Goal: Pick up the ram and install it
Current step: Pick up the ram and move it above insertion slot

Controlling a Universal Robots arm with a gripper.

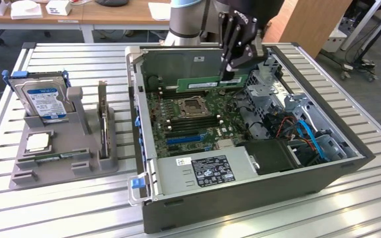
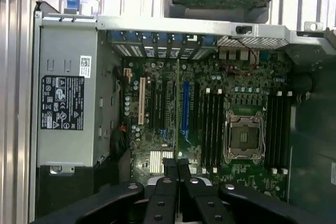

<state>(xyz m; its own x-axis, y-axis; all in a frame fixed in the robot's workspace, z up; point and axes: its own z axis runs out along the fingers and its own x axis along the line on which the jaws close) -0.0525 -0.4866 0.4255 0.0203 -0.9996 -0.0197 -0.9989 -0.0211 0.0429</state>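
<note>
Wrist view looks down past two black fingers (image 2: 170, 168) that stand narrow, pinched together on the upper edge of the ram (image 2: 178, 108). From here the stick shows edge-on, a thin green line running out from the fingertips over the motherboard (image 2: 157, 129). A blue expansion slot (image 2: 185, 109) lies just beside that line. A row of black memory slots (image 2: 210, 129) sits between it and the open CPU socket (image 2: 244, 137).

From the exterior view, the fingers (image 1: 229, 68) reach down from the arm and hold the ram (image 1: 210, 83) level, its long green face and white label turned to the camera. It hangs above the board, not seated in any slot, near the far wall of the open computer case (image 1: 243, 203) and just beyond the CPU socket (image 1: 194, 106). A power supply (image 1: 204, 171) with a printed label fills the near end of the case.

The case lies on its side on the slatted metal desk (image 1: 58, 213), toward the edge at the exterior view's right. Well apart from the ram, toward the desk's edge at the exterior view's left, stands a grey holder (image 1: 58, 166). It carries a blue-labelled hard drive (image 1: 41, 99) upright, an expansion card (image 1: 102, 119) on edge, and a square silver chip (image 1: 38, 143) lying flat.
</note>
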